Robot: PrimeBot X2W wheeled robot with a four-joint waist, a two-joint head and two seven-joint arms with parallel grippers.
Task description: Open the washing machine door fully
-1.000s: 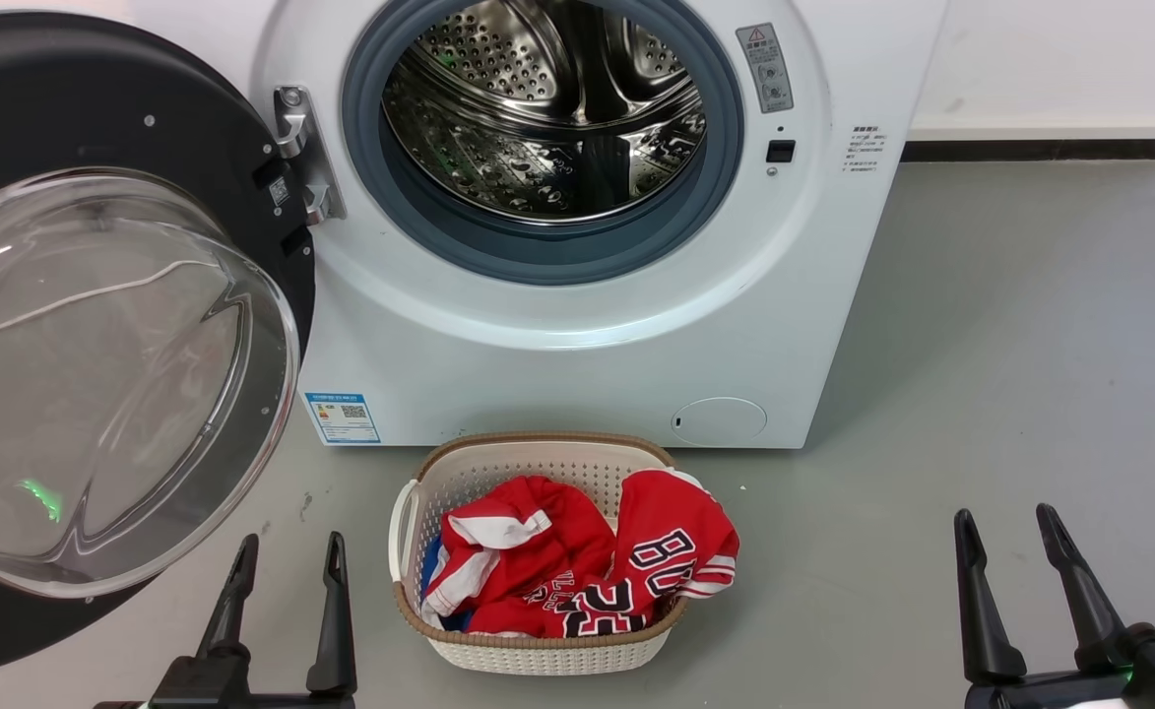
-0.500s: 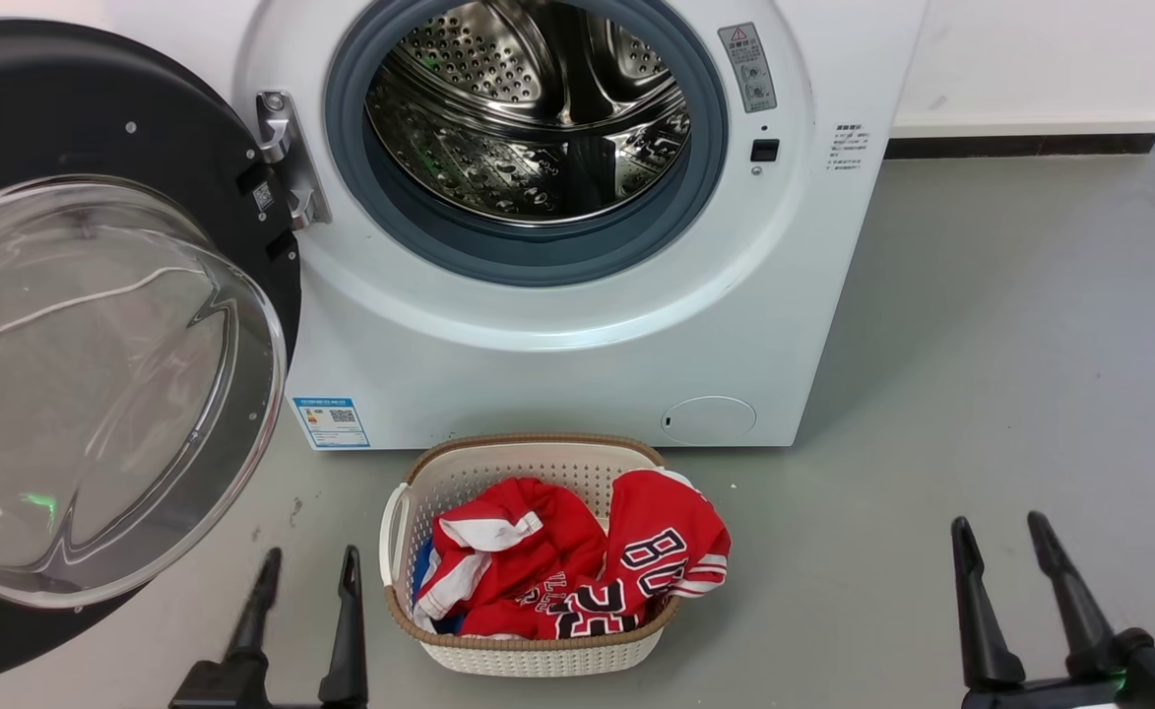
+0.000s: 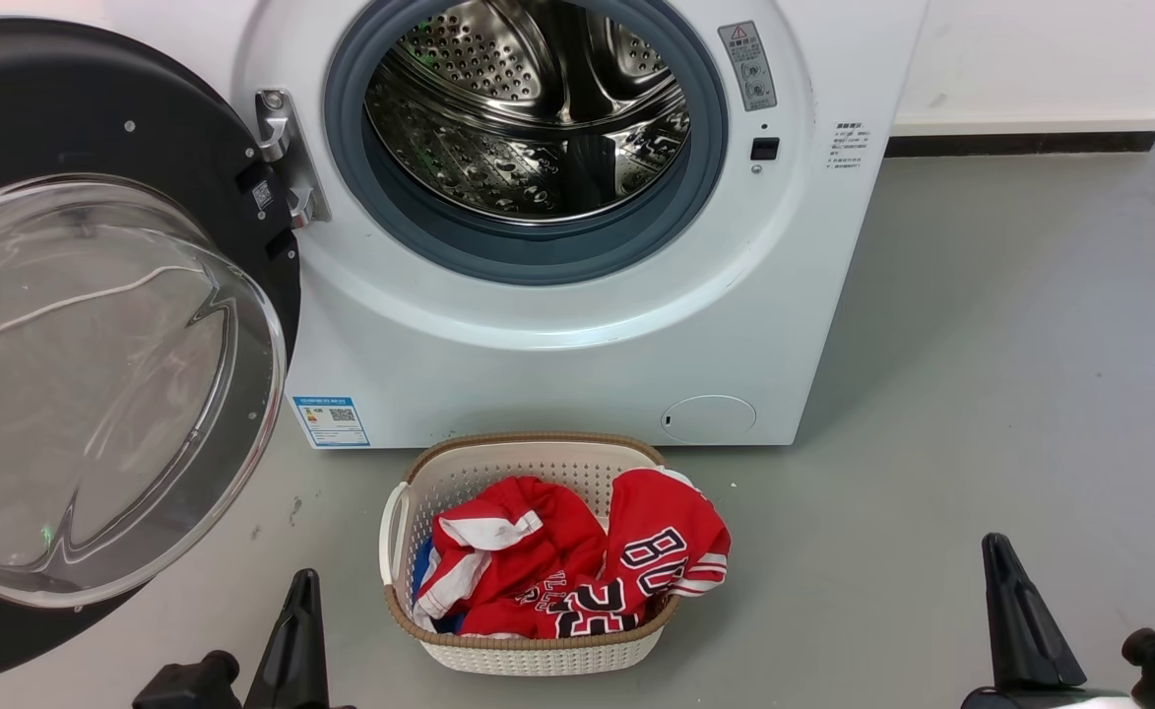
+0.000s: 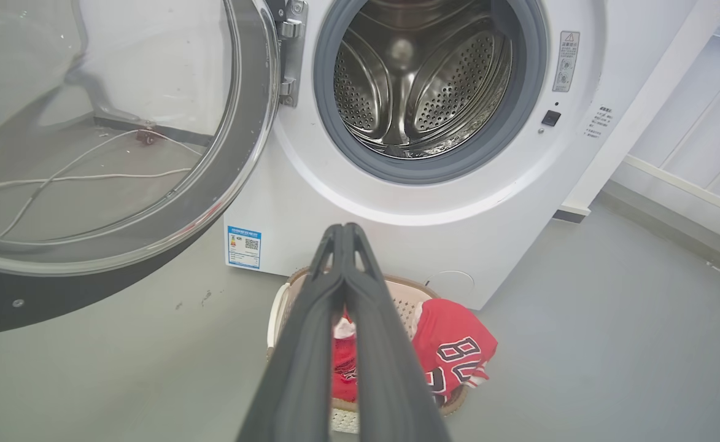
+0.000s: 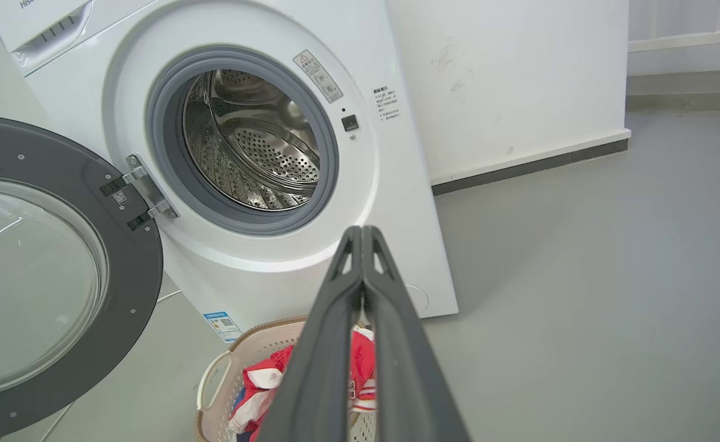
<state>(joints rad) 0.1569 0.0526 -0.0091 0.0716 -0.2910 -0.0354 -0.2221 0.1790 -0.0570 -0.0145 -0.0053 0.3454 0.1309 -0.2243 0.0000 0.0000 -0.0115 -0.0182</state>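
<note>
White washer (image 3: 557, 364) on a grey floor, its steel drum (image 3: 538, 108) exposed. Door (image 3: 55, 98) — black disc with a clear domed glass — stands wide open to the left of the drum, hung on its metal hinge (image 3: 287, 158), well apart from both grippers. Basket (image 3: 538, 655) of red jerseys (image 3: 577, 551) sits just before the washer. Left gripper (image 4: 342, 233) and right gripper (image 5: 361, 236) — jaws together, empty.

Washing machine door (image 3: 114, 345): large round glossy black disc, clear domed glass bowl (image 4: 89, 123) bulging from centre. Standing wide open, swung out to left of white machine front (image 3: 538, 364), inner face turning toward robot. Hanging upright on metal hinge (image 3: 287, 158) at its right edge, leaving drum opening uncovered.
</note>
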